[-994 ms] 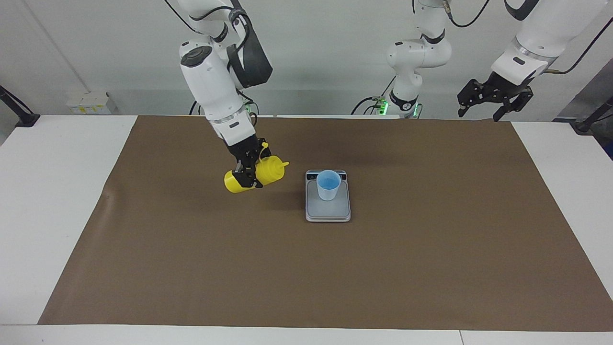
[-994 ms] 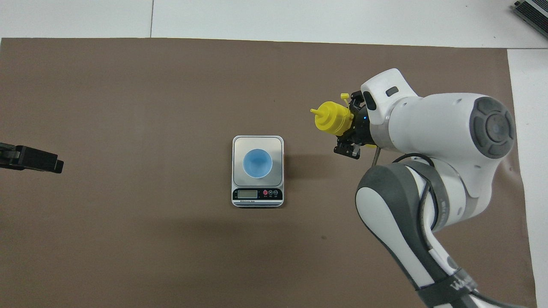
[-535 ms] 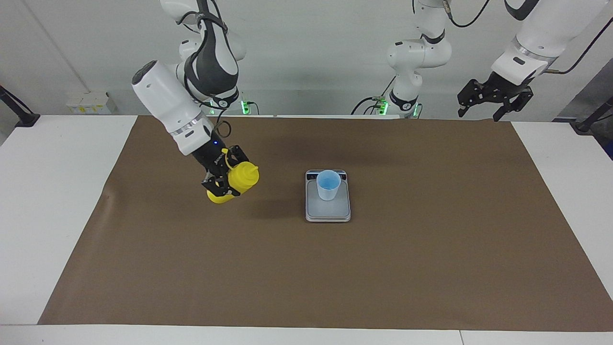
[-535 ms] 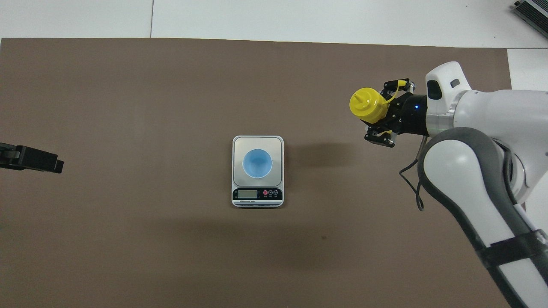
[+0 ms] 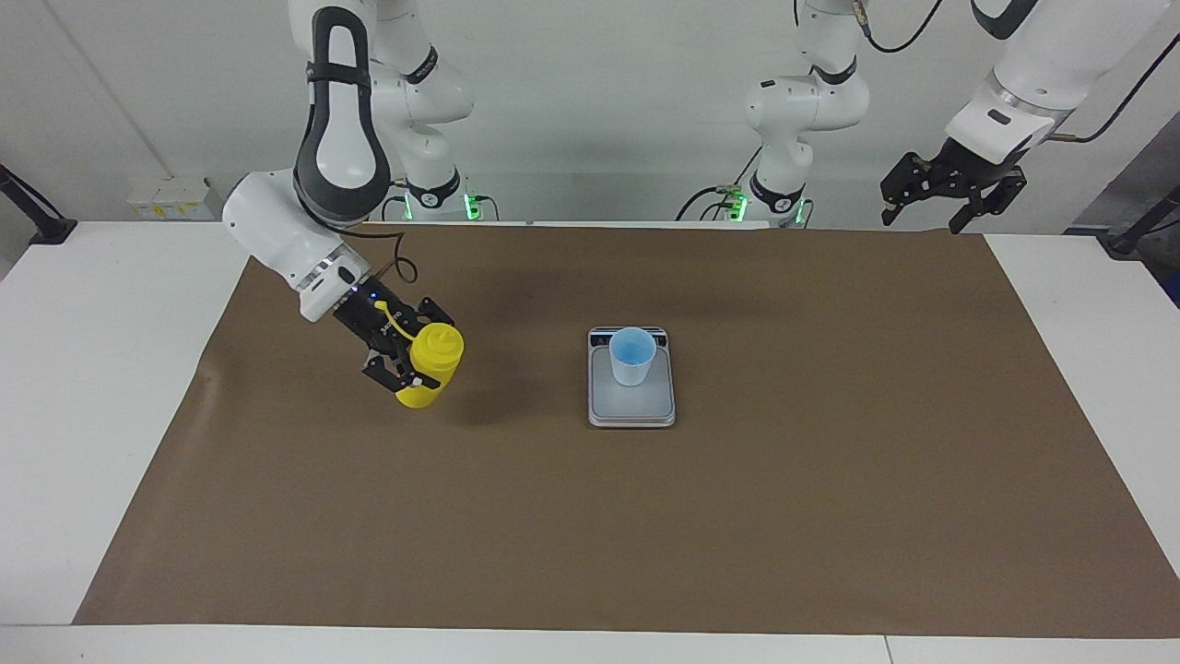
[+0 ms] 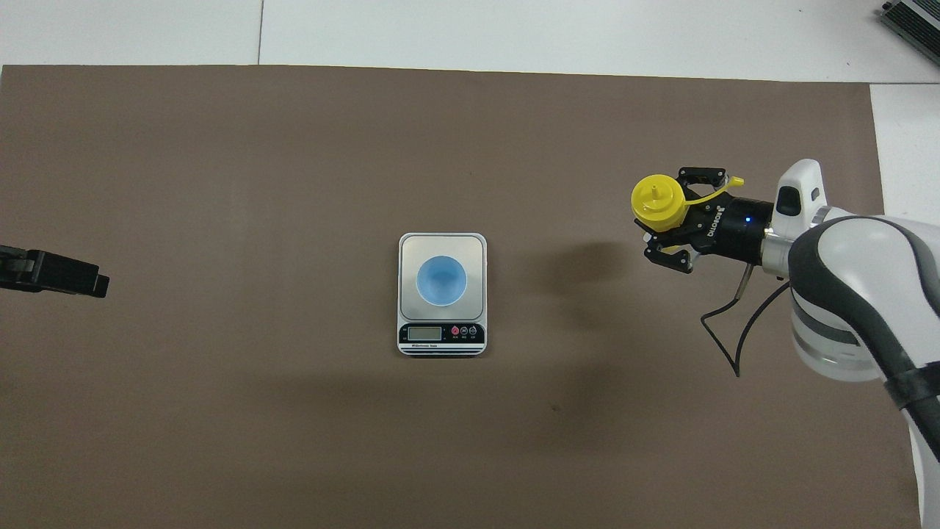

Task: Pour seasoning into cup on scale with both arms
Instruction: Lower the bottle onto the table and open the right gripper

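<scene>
A bright yellow plastic squeeze bottle [image 5: 429, 367] of cylindrical form, topped by a cone nozzle and trailing a thin tethered cap strap, is clamped in the right gripper [image 5: 406, 364], whose black fingers are closed on its sides. The bottle is seen tilted, held well above the brown mat [image 5: 830, 516] toward the right arm's end of the table, well apart from the scale [image 5: 632, 403]; its base does not touch the mat. In the overhead view the same bottle [image 6: 658, 204] is seen nozzle-up, with the right gripper [image 6: 672, 220] reaching in from the side on a white jointed arm draped with a black cable. The scale is a flat rectangular silver-grey slab with a smooth grey weighing plate and a dark display strip [image 6: 441, 334] along the edge nearer the robots. On the plate a small pale-blue tapered plastic cup [image 5: 632, 357] is stood upright, its brighter blue inside shown from above. The left gripper [image 5: 951, 192] is held aloft, jaws spread wide and holding nothing, over the mat's edge at the left arm's end of the table, where that arm waits. The matte brown mat is laid across a white table [image 5: 101, 369], and a plain pale wall [image 5: 599, 111] is seen at the robots' end.
</scene>
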Motion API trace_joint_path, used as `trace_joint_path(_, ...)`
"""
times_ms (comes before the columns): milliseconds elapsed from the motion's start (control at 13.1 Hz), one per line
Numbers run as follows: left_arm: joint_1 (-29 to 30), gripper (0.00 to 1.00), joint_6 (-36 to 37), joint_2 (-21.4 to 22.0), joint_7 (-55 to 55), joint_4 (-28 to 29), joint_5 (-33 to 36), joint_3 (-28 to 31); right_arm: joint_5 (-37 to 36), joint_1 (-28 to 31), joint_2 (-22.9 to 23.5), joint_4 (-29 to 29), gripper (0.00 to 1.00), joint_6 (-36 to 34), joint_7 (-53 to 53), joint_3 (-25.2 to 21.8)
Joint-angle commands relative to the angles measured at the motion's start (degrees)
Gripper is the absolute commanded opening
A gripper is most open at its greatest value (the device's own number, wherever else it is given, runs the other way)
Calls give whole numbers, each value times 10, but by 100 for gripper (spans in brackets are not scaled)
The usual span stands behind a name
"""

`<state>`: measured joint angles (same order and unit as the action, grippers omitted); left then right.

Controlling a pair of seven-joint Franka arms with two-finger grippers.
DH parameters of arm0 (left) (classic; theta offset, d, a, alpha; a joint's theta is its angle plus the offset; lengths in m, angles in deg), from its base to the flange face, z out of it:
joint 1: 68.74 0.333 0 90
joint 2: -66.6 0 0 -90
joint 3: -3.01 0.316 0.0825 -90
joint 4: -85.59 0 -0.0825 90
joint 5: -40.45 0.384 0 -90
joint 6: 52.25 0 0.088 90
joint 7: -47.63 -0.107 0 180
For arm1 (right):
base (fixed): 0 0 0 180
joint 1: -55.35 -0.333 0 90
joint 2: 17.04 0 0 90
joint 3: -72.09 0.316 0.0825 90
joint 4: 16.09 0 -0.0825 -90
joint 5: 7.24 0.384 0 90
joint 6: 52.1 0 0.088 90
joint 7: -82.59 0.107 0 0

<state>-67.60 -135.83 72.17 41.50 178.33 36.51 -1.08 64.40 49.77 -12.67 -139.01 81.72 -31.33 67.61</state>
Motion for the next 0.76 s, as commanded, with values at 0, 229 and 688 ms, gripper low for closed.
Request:
trace_joint_path(0, 7, 100, 0, 17, 5, 20, -2, -3, 101, 28, -29, -61, 0, 6, -90, 8)
trace_joint_path(229, 6, 100, -9, 18, 20, 25, 30, -3, 153, 66, -29, -94, 0, -22, -158, 8)
trace_joint_path(688, -3, 100, -57, 29, 83, 52, 33, -7, 218, 87, -32, -125, 0, -36, -197, 8)
